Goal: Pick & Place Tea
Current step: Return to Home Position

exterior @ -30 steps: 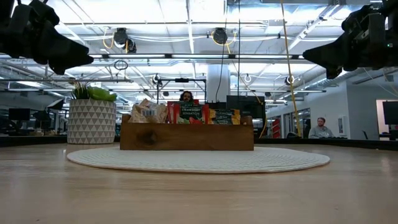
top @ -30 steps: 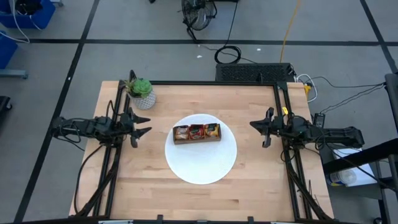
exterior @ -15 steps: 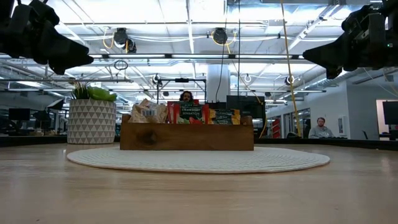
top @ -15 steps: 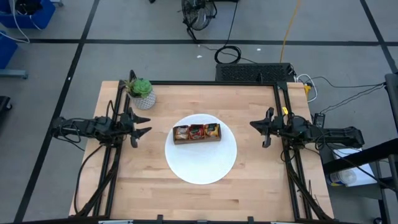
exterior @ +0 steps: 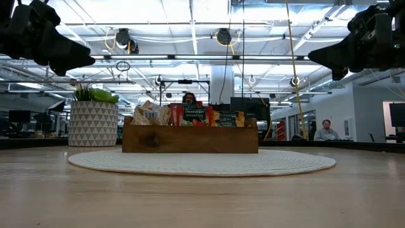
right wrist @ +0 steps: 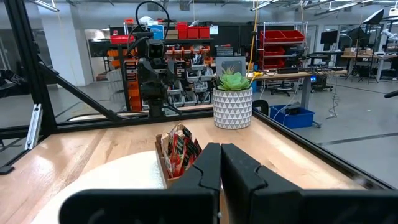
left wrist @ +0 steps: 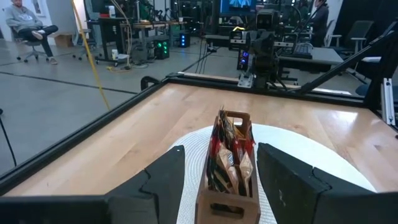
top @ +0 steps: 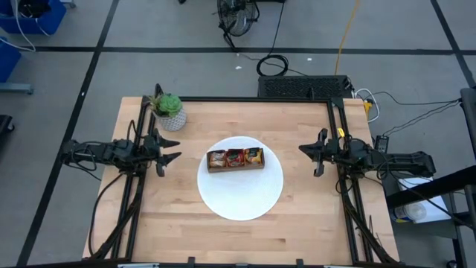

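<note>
The tea sachets (top: 236, 157) stand upright in a brown wooden tray (exterior: 190, 140) with three compartments: pale ones at one end, red in the middle, orange-yellow at the other. The tray rests on a round white plate (top: 239, 193) at the table's middle. My left gripper (top: 168, 153) hovers open near the table's left edge, level and pointing at the tray (left wrist: 226, 205). My right gripper (top: 315, 156) hovers shut near the right edge, pointing at the tray (right wrist: 166, 168) from the other side. Neither touches anything.
A green plant in a white patterned pot (top: 169, 112) stands at the table's far left corner. Black frame rails (top: 338, 149) run along the left, right and far edges. Bare wood lies between each gripper and the plate.
</note>
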